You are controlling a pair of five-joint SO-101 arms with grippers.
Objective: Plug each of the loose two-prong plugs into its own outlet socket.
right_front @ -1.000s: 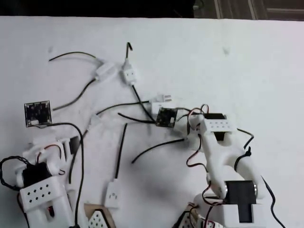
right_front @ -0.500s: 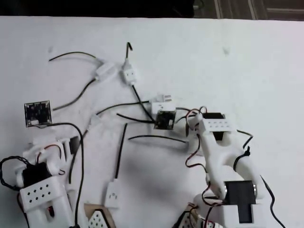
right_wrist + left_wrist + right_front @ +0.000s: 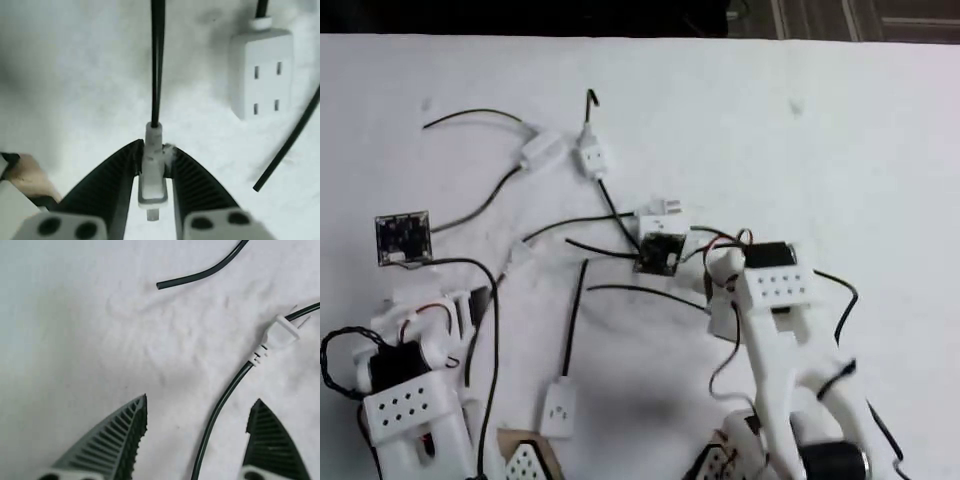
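My right gripper (image 3: 154, 167) is shut on a white two-prong plug (image 3: 152, 175), whose black cord (image 3: 157, 60) runs straight away from the fingers. Beyond it lies a white outlet socket (image 3: 260, 72) with its slots facing up. In the high view this arm (image 3: 770, 290) sits right of centre, and the held cord (image 3: 640, 292) trails off to the left. My left gripper (image 3: 195, 410) hangs open above the table, over a black cord (image 3: 220, 405) that ends in a loose white plug (image 3: 280, 332). The same plug (image 3: 517, 255) lies near the left arm (image 3: 410, 390).
Two white outlet blocks (image 3: 542, 150) (image 3: 592, 157) lie at the back, another (image 3: 558, 408) near the front edge, and a pronged white piece (image 3: 660, 212) at centre. Black cords cross the middle. A small circuit board (image 3: 402, 238) sits at the left.
The right arm has drawn back toward the front and risen, dragging the held plug's cord so it now lies flatter. The left arm has barely moved.
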